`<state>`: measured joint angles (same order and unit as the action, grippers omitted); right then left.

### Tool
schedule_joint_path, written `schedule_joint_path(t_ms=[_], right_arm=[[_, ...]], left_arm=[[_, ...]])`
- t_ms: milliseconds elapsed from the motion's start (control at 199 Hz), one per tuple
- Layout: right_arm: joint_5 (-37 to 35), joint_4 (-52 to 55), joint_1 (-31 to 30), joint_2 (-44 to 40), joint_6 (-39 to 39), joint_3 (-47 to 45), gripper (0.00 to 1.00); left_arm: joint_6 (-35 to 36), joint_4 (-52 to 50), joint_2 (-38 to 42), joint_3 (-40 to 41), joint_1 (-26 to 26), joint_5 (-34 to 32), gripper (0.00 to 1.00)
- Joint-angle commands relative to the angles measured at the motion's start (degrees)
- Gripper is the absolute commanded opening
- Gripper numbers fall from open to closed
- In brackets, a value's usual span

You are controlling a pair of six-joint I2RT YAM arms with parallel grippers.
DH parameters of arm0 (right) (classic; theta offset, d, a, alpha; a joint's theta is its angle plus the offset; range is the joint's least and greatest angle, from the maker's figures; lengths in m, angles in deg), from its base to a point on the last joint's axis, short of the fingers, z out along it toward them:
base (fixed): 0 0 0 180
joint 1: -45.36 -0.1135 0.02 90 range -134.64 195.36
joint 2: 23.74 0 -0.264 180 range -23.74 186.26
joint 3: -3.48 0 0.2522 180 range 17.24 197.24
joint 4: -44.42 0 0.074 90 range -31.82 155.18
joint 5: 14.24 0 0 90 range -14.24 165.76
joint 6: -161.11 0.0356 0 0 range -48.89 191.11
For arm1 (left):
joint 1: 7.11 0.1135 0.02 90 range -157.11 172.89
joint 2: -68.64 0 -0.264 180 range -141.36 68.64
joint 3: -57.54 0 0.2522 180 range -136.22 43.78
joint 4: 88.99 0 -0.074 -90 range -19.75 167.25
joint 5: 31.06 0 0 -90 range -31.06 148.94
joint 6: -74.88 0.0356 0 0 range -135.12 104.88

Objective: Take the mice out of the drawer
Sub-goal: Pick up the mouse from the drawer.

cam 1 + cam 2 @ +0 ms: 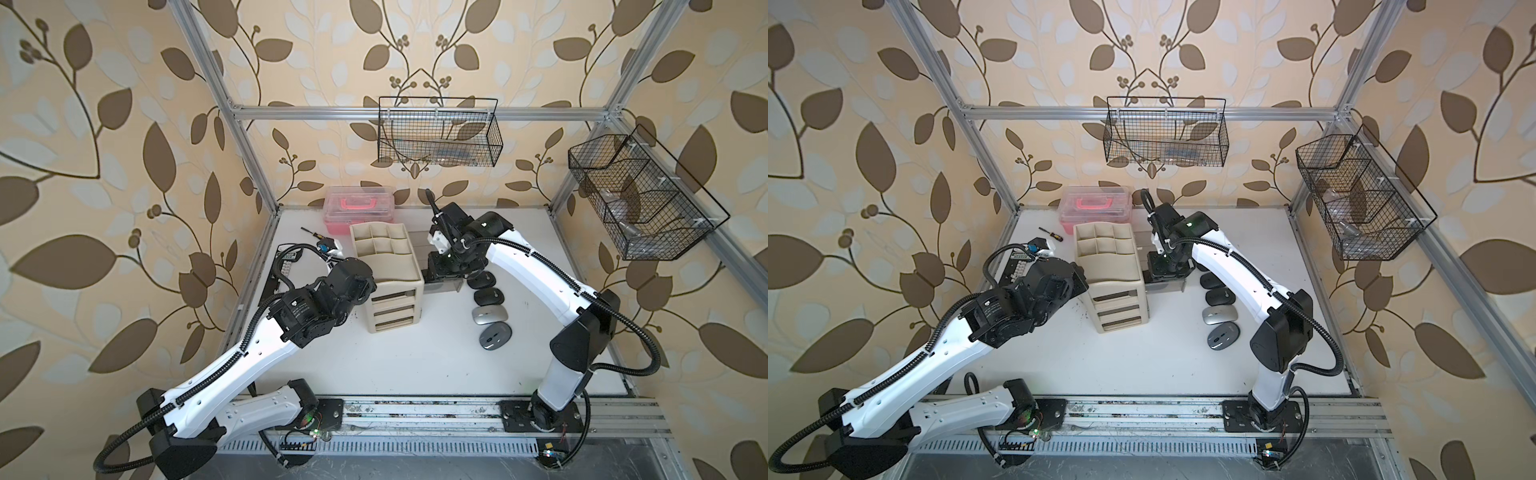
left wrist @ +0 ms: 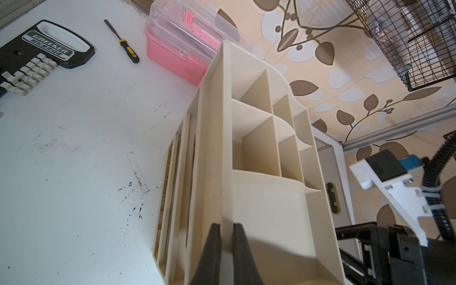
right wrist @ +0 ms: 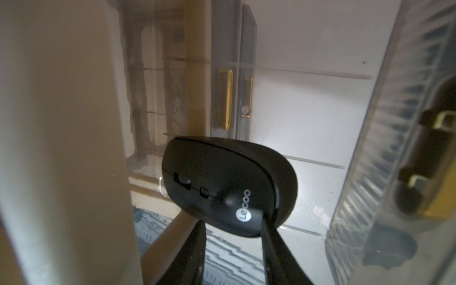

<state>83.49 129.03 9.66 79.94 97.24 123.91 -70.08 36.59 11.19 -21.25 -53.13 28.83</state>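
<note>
A beige organizer (image 1: 388, 266) stands mid-table, with a clear drawer (image 1: 453, 286) pulled out on its right side. My right gripper (image 3: 232, 218) reaches into that drawer (image 3: 385, 118) and is shut on a black mouse (image 3: 229, 185), which sits tilted on edge between the fingertips. Several more mice lie in a row on the table right of the drawer: three black (image 1: 489, 296), a silver one (image 1: 490, 314) and a grey one (image 1: 495, 336). My left gripper (image 2: 225, 229) is shut on the organizer's thin top wall (image 2: 227, 148).
A pink toolbox (image 1: 357, 210) stands behind the organizer. A screwdriver (image 1: 309, 231) and a black bit holder (image 2: 47, 49) lie at the back left. Wire baskets hang on the back wall (image 1: 440, 133) and on the right frame (image 1: 640, 199).
</note>
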Motion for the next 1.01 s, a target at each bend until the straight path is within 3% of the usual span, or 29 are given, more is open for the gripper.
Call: schedule_joint_path(t_ms=[0,111,296,693,1005], right_arm=[[-10.7,4.6,0.5,3.7,-1.3,4.1,0.39],[-14.2,3.4,3.0,4.7,-1.1,7.1,0.38],[-6.3,4.5,2.9,3.1,-1.0,12.5,0.41],[8.1,-2.8,1.7,-5.6,12.0,-8.2,0.50],[8.9,-9.7,3.1,-3.5,15.2,-10.7,0.55]], left_arm=[[-0.3,2.5,1.8,-0.7,0.2,0.4,0.00],[-0.5,2.9,1.9,-0.4,0.2,0.4,0.00],[-0.5,3.0,1.6,-0.8,0.2,0.4,0.00],[-1.5,6.7,1.6,0.7,0.2,0.6,0.00],[-1.6,7.6,1.1,1.2,0.2,1.8,0.00]])
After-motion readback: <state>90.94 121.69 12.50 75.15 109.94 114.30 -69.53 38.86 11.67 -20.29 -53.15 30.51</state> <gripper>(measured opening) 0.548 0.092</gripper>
